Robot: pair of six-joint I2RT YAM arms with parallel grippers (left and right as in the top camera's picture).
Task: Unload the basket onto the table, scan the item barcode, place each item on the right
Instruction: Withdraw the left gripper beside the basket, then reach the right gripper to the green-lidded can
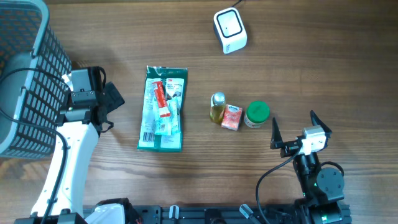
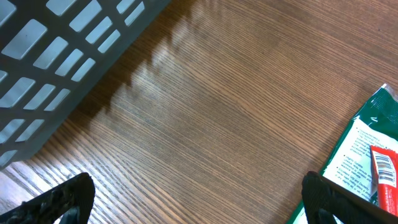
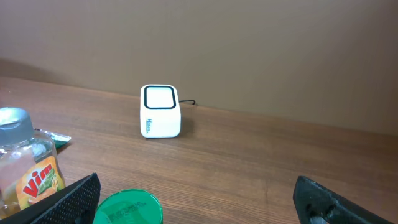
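Wooden table point(image 1: 311, 62): left claw point(image 2: 196, 198), right claw point(image 1: 293, 119) spread, empty.

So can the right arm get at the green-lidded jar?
Probably yes: the right gripper is open, and the green-lidded jar sits close ahead, slightly left, with nothing between them; only a pink packet flanks its far side.

Left arm point(image 1: 65, 155): white link reaching up from the near edge, wrist turned toward the right.
Left gripper point(image 2: 198, 204): jaws spread wide, nothing between them.
Right arm point(image 1: 318, 177): dark, compact, standing at the near right edge.
Right gripper point(image 1: 293, 121): jaws wide apart, empty, pointing away from the base.
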